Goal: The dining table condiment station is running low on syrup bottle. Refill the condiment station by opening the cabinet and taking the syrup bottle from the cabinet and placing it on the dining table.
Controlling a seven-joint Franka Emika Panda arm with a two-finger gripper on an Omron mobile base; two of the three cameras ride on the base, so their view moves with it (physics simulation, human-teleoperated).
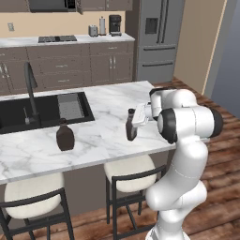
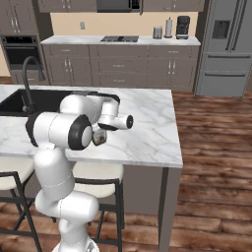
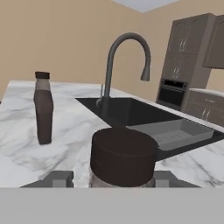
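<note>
While the syrup bottle [image 1: 131, 125] stands upright on the dining table [image 1: 110, 105], right of the sink [image 1: 42, 111] and near the front edge, it is flanked by the gripper [image 1: 136, 123]; whether the jaws have let go cannot be told. They should be opened fully, then withdrawn straight back so the bottle is not tipped.

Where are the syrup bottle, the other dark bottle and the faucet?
syrup bottle [image 1: 131, 125]: left base view, its body.
squat dark bottle [image 1: 65, 138]: left base view, its rounded body.
faucet [image 3: 114, 52]: hand view, its arched neck.

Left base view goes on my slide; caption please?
Gripper sets the syrup bottle upright on the marble dining table, right of a squat dark bottle.
</note>
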